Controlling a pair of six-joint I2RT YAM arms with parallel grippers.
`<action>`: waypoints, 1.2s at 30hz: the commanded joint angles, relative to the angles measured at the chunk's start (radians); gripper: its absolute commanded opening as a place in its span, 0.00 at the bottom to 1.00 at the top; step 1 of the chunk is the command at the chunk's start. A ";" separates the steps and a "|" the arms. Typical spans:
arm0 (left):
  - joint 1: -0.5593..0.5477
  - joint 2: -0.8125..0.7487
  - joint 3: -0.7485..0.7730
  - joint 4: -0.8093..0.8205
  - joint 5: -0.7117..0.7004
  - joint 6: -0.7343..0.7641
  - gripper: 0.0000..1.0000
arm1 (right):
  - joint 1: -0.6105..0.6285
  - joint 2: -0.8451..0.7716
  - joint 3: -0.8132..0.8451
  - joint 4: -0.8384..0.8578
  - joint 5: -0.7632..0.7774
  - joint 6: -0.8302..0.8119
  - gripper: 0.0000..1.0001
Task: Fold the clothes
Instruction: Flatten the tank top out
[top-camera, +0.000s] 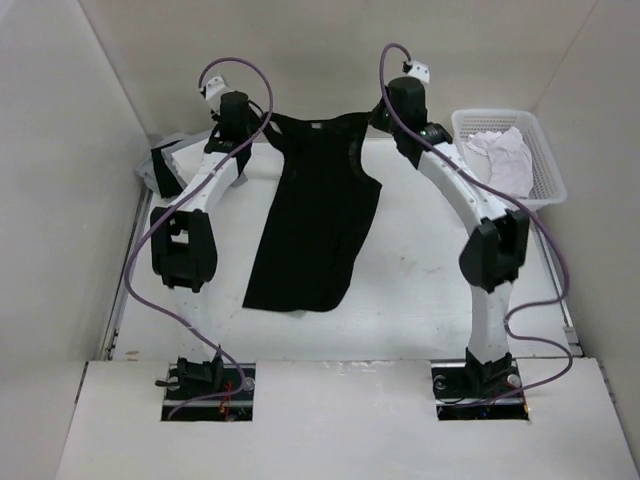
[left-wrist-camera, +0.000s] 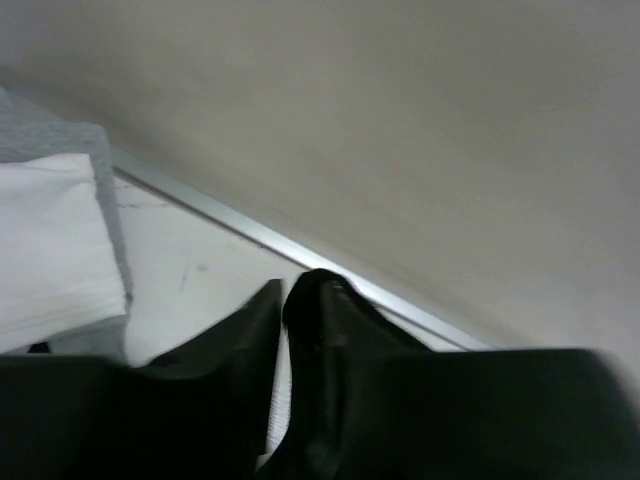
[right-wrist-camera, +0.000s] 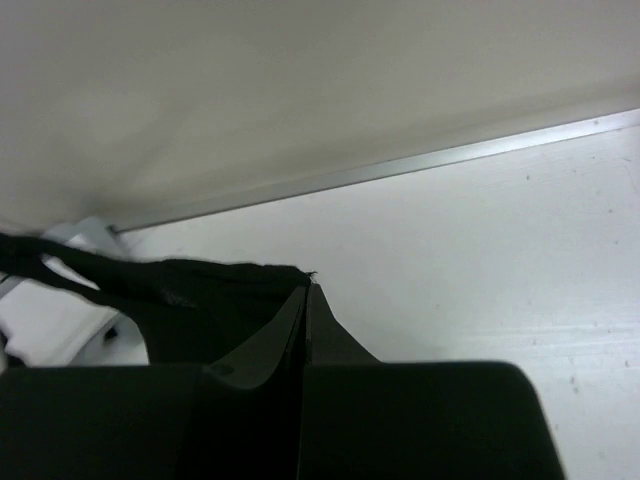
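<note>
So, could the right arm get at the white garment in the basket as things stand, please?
Probably: the white garment lies uncovered in the basket beside it, but its hand grips the black top.

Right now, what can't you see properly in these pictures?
- Left gripper: left wrist view, black on black and blurred; whether it holds the black top is unclear.
- Black top's shoulders: top view, hidden behind left arm and right arm.
- Stack of cloths: top view, partly covered by the left arm.
- White cloth in the basket: top view, too small to name.
</note>
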 joint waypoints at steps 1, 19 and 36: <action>0.024 -0.123 0.002 -0.005 -0.006 0.018 0.37 | -0.060 0.152 0.373 -0.145 -0.133 0.108 0.24; -0.310 -0.859 -1.323 0.145 0.012 -0.237 0.26 | 0.162 -0.463 -1.228 0.499 -0.232 0.343 0.04; -0.249 -0.893 -1.393 0.197 0.089 -0.234 0.27 | 0.234 -0.184 -1.279 0.807 -0.315 0.486 0.29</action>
